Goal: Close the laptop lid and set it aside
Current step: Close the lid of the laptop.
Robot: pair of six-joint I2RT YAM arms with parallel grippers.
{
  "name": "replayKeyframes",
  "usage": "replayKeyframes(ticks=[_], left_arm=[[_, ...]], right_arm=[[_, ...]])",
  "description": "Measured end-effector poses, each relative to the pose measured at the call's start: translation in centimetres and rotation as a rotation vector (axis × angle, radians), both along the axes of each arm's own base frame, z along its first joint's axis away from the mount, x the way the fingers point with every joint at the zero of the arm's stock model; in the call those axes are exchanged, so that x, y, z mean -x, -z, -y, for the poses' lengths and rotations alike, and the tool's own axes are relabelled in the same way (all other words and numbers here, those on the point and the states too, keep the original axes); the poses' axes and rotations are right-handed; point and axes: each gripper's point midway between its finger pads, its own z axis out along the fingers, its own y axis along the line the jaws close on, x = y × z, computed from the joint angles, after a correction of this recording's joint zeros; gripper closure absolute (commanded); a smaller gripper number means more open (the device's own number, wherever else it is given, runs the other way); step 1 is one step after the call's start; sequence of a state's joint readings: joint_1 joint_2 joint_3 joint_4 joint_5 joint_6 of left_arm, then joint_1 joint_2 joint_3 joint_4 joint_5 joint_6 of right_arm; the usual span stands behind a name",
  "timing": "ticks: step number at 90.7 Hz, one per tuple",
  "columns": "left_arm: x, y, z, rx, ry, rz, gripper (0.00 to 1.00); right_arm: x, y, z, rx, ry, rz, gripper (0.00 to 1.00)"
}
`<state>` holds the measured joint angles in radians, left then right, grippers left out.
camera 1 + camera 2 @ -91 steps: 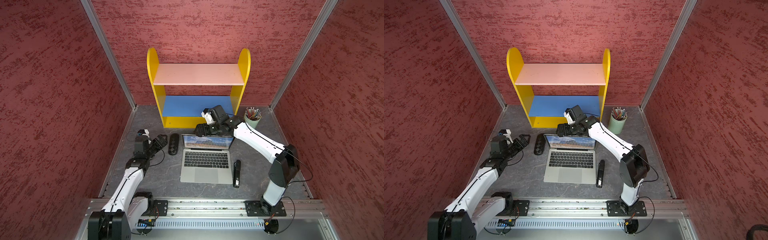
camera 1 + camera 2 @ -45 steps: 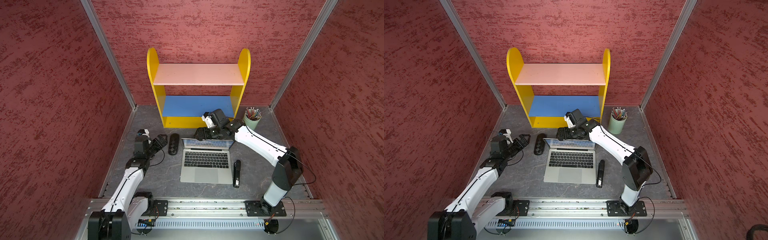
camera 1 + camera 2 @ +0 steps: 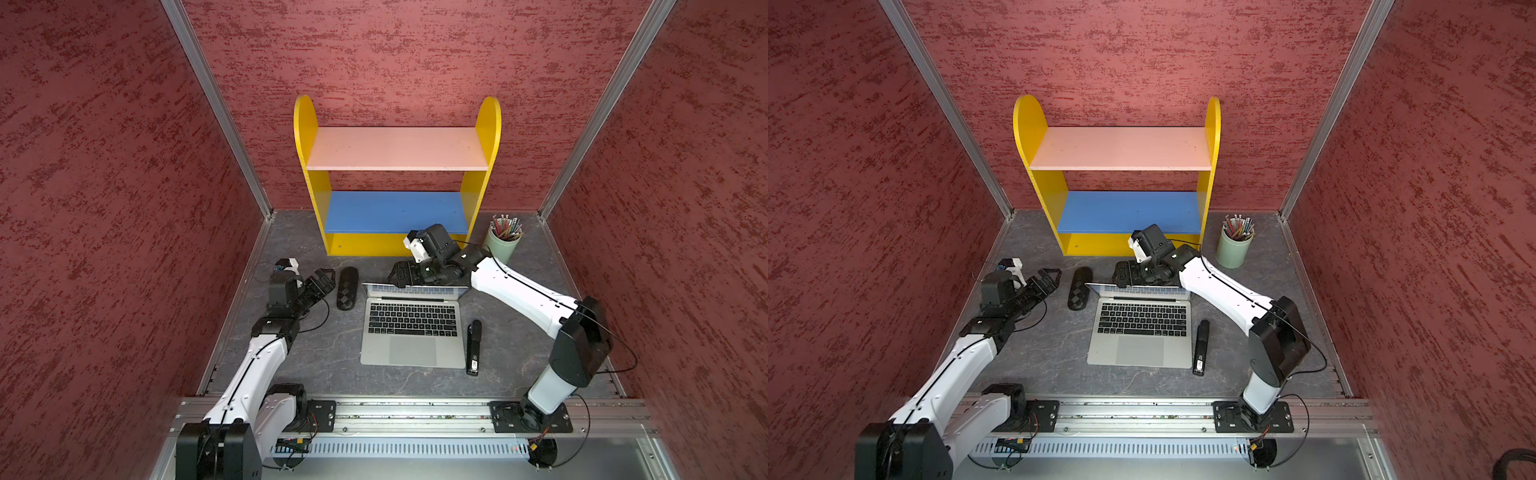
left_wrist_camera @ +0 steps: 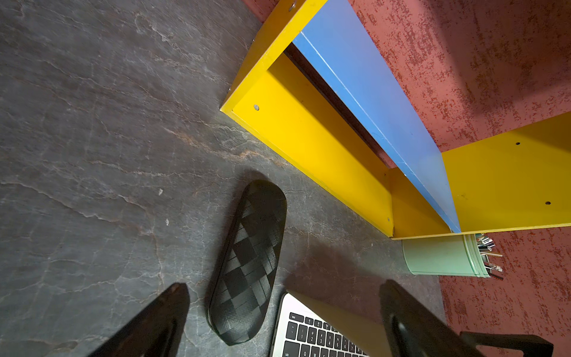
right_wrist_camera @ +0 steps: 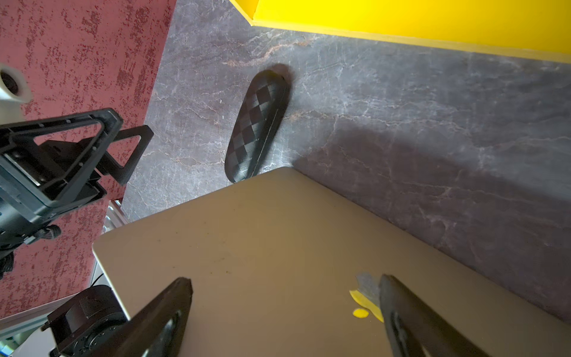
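Your right gripper (image 5: 284, 279) (jaws apart) sits just behind the thin silver-grey metal laptop (image 3: 411, 328), over the tilted laptop lid (image 5: 247, 222); the left gripper (image 3: 323, 279), also apart, stands farther off.

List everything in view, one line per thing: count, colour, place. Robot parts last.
laptop: one, silver-grey with black keys, middle of the table.
laptop lid: one, silver-grey, standing open at the laptop's far edge.
case: one, black with a woven pattern, beside the laptop on the left arm's side.
stapler: one, black, beside the laptop on the right arm's side.
shelf unit: one, yellow sides with pink and blue boards, against the back wall.
cup: one, pale green, beside the shelf unit.
pencils: uncountable, mixed colours, in the cup.
table: one, dark grey.
walls: three, red.
left end effector: one, black, open, near the case.
right end effector: one, black, open, over the lid's outer face.
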<state>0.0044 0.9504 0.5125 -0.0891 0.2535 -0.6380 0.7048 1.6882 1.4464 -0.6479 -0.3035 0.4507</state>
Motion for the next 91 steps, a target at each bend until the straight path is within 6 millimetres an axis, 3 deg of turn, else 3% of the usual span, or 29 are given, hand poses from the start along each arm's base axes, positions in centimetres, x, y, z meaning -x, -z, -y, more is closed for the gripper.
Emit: replayKeyframes(ticks=[65, 91], left_arm=[[0.0, 0.2, 0.1, 0.003, 0.004, -0.005, 0.00], [0.0, 0.1, 0.2, 0.006, 0.009, -0.005, 0.00]], right_arm=[[2.5, 1.6, -0.8, 0.015, -0.023, -0.046, 0.02], [3.8, 3.3, -1.1, 0.032, -0.040, -0.074, 0.01]])
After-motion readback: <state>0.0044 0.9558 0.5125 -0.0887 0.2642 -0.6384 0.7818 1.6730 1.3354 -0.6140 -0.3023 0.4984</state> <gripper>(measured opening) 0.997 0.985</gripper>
